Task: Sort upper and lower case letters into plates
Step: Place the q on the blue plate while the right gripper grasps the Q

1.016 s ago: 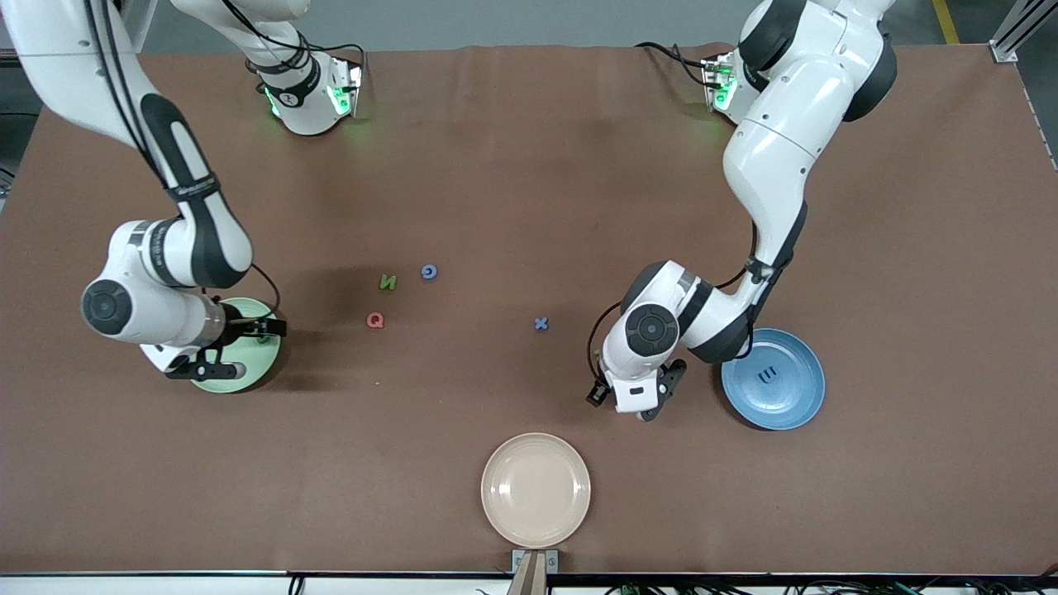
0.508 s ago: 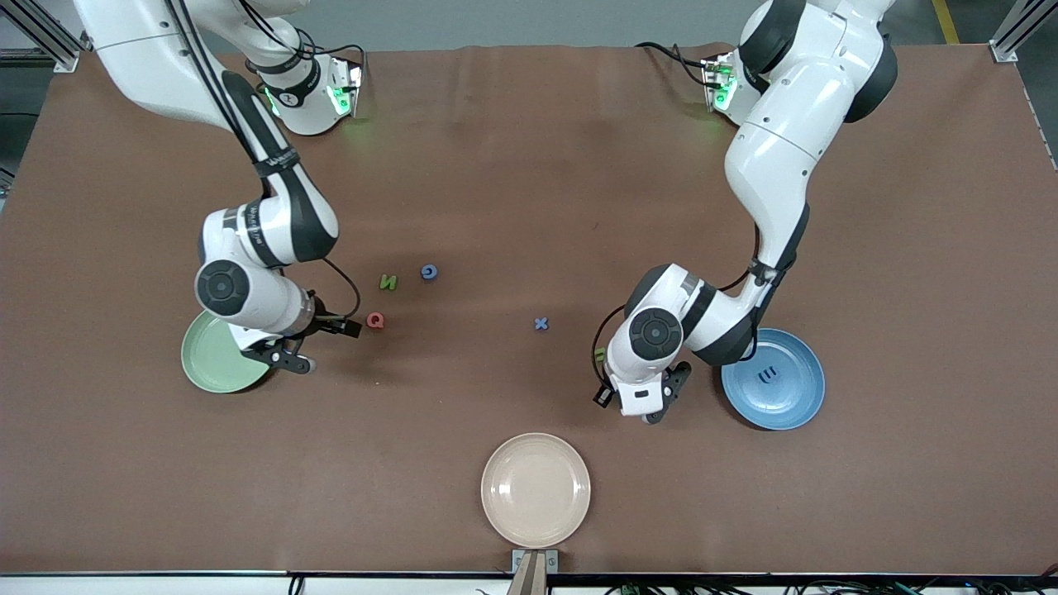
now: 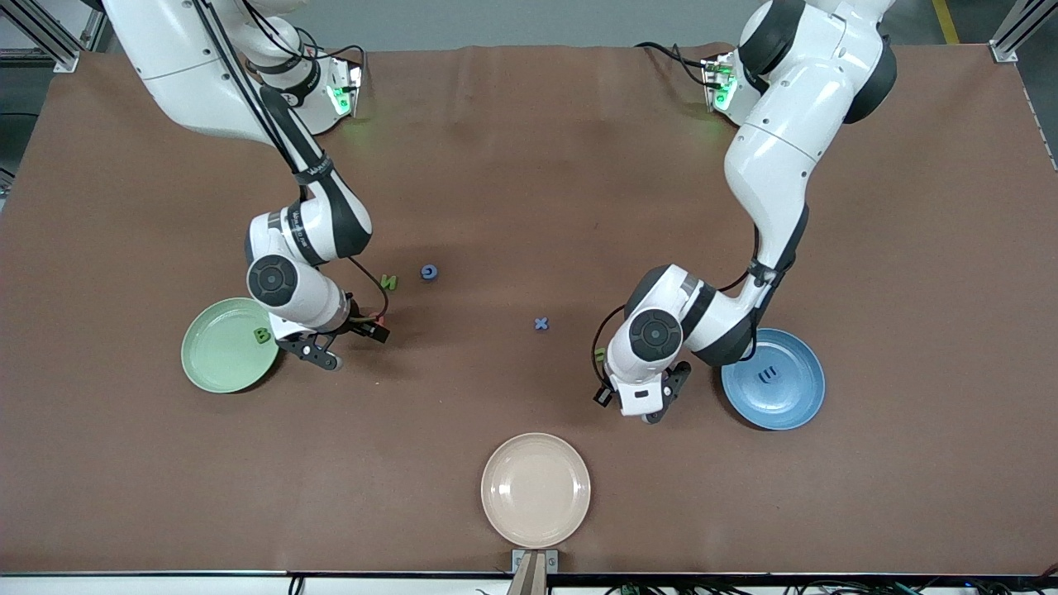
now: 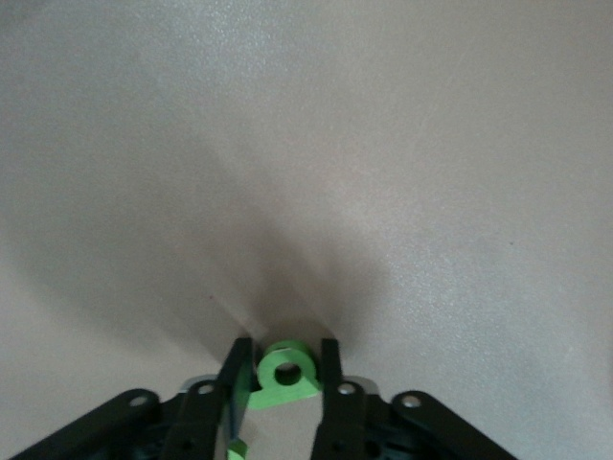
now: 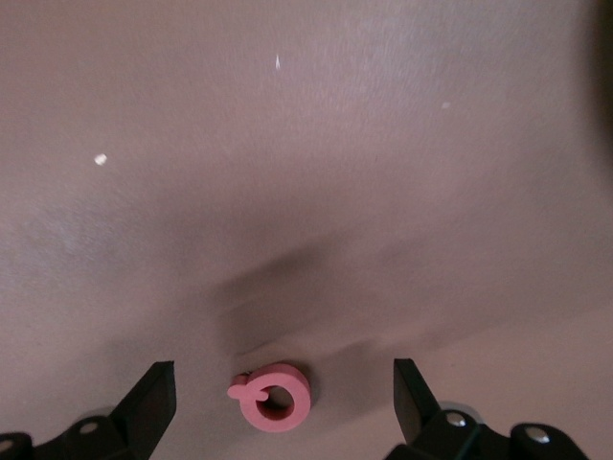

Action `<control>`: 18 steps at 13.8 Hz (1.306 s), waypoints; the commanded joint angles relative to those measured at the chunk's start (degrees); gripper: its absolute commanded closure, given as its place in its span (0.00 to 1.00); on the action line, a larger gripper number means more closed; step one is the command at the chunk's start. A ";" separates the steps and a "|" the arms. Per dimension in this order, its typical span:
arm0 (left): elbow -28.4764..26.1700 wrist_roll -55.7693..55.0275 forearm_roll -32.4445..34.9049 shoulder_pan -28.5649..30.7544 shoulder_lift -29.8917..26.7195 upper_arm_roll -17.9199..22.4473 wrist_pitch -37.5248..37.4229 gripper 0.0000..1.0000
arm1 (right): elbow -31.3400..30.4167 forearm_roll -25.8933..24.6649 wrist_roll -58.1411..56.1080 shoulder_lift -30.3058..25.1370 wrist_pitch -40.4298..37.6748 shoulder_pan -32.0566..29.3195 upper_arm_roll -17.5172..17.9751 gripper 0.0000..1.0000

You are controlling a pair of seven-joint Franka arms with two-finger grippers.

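Right claw (image 5: pixel 283 402) moved over pink letter (image 5: pixel 273 396), fingers apart

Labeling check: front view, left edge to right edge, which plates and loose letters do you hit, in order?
pale green plate → pink Q → green N → blue round letter → cream plate → blue x → green letter → blue plate

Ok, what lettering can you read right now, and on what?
"B": green piece, in the green plate.
"N": loose green piece, on the table.
"Q": pink piece, on the table.
"x": blue piece, on the table.
Arm label and remaining pieces: too small to read.
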 commanded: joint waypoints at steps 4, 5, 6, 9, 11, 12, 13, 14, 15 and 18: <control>0.93 3.49 -0.21 0.99 -1.34 0.64 -0.97 1.00 | -1.07 0.15 3.06 0.45 0.97 2.01 -0.30 0.09; 0.58 6.12 -0.21 2.21 -2.22 0.64 -2.36 1.00 | -1.16 0.15 3.15 0.54 0.97 2.10 -0.30 0.13; 0.49 8.93 -0.21 3.35 -3.01 0.64 -3.85 1.00 | -1.51 0.15 3.15 0.63 0.97 2.10 -0.30 0.17; -0.21 20.43 -0.21 7.74 -6.35 0.21 -9.56 1.00 | -1.77 0.15 3.15 0.72 0.88 2.10 -0.30 0.25; -2.05 31.66 -0.21 11.26 -7.84 0.21 -13.26 0.99 | -1.77 0.15 3.15 0.63 0.53 2.45 -0.30 0.33; -3.63 38.08 -0.21 13.88 -8.72 0.12 -13.62 0.98 | -1.77 0.15 3.15 0.63 0.53 2.54 -0.30 0.37; -5.38 43.27 -0.21 15.82 -9.43 0.03 -13.62 0.98 | -1.77 0.06 3.15 0.63 0.70 2.54 -0.30 0.42; -6.62 46.89 -0.21 17.32 -9.43 0.03 -13.62 0.97 | -1.77 0.15 3.15 0.63 0.71 2.54 -0.30 0.44; -7.42 49.45 -0.21 18.21 -9.35 0.03 -13.62 0.95 | -1.77 0.15 3.15 0.63 0.62 2.54 -0.30 0.46; -8.48 53.43 -0.12 19.18 -8.91 0.20 -13.54 0.48 | -1.77 0.15 3.15 0.72 0.79 2.54 -0.30 0.53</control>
